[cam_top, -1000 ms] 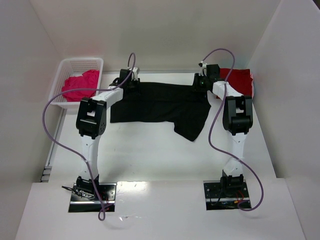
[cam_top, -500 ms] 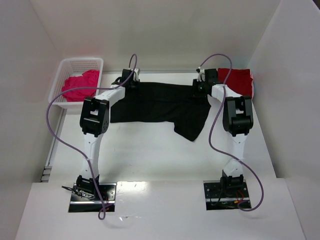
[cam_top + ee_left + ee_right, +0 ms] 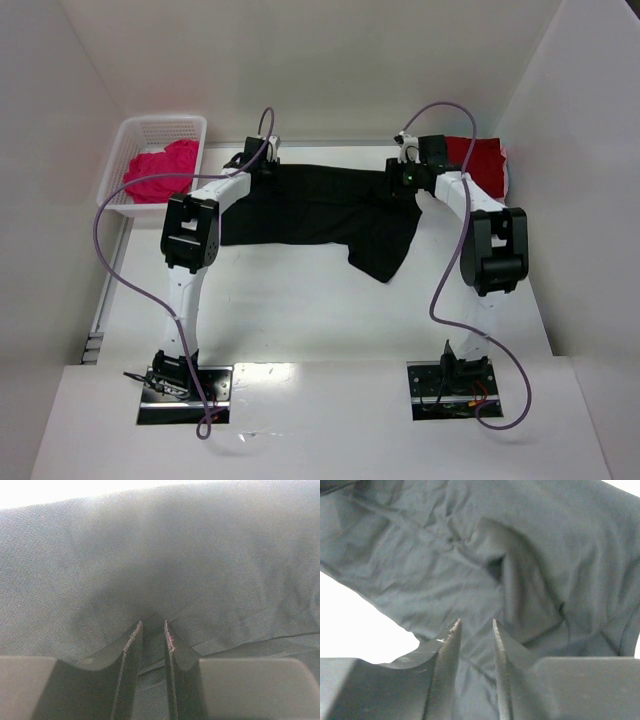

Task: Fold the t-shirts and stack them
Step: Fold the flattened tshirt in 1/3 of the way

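The black t-shirt [image 3: 320, 205] lies spread across the far middle of the table, with one part hanging toward the near right. My left gripper [image 3: 262, 165] is at its far left edge and is slightly open on the black cloth [image 3: 152, 622]. My right gripper [image 3: 412, 177] is at its far right edge; its jaws stand close together with nothing between them. The dark red t-shirt [image 3: 478, 160] lies at the far right, behind the right arm. The magenta-pink t-shirt [image 3: 160, 172] lies crumpled in the basket.
The white mesh basket [image 3: 150, 135] stands at the far left by the left wall. White walls close in the table on the left, back and right. Purple cables loop from both arms.
The right arm's elbow has swung out to the right and toward the near side, and its gripper has shifted slightly nearer. The left arm and the black t-shirt stay put.
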Motion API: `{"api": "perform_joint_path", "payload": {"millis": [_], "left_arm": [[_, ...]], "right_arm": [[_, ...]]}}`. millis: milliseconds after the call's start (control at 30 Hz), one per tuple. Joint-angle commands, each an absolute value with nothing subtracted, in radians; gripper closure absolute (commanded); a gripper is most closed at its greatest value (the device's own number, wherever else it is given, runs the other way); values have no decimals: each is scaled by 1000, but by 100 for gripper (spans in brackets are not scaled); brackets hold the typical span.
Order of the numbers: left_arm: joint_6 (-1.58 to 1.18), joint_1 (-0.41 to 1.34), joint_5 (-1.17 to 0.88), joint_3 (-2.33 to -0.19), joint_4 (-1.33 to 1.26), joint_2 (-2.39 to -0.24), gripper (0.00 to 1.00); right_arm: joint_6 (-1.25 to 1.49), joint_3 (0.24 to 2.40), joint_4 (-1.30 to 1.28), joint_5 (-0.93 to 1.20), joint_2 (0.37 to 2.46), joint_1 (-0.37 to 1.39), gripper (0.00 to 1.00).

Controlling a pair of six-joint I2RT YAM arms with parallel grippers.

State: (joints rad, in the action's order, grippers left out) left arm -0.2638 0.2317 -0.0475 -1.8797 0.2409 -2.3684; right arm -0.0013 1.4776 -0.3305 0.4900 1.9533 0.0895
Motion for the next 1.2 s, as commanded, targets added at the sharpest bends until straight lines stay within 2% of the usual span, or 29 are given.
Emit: {"api": "perform_joint_path", "payload": {"millis": [0, 33, 100, 133, 200, 333, 500, 633, 1033, 1067, 1167], "left_arm": [[-252, 236, -52, -1913, 244, -2382, 68], [-252, 236, -61, -1913, 244, -2382, 68], [-252, 236, -61, -1913, 253, -2382, 68], [-252, 236, -70, -1913, 253, -2382, 68], [-252, 236, -71, -1913, 253, -2382, 68], [-252, 236, -81, -1913, 253, -2391, 68], [-242, 227, -91, -1913, 253, -2391, 67], [-233, 209, -101, -1913, 253, -2391, 67], [-224, 209, -110, -1913, 262, -2391, 64], [-224, 209, -110, -1913, 262, -2391, 64], [-224, 209, -110, -1913, 271, -2391, 64]], "right_arm": [[-18, 1440, -364, 476, 1856, 100, 58], [-18, 1431, -348, 424, 1835, 100, 43], [-9, 1431, -312, 370, 1824, 100, 29], [4, 1442, -301, 315, 1838, 100, 26], [5, 1479, -301, 281, 1876, 100, 22], [52, 1616, -290, 249, 2002, 100, 22], [17, 1730, -327, 327, 2133, 109, 16], [8, 1756, -327, 345, 2175, 109, 16], [-6, 1735, -318, 426, 2230, 178, 46], [-6, 1724, -318, 426, 2230, 187, 53], [-17, 1712, -328, 436, 2230, 187, 68]]}}
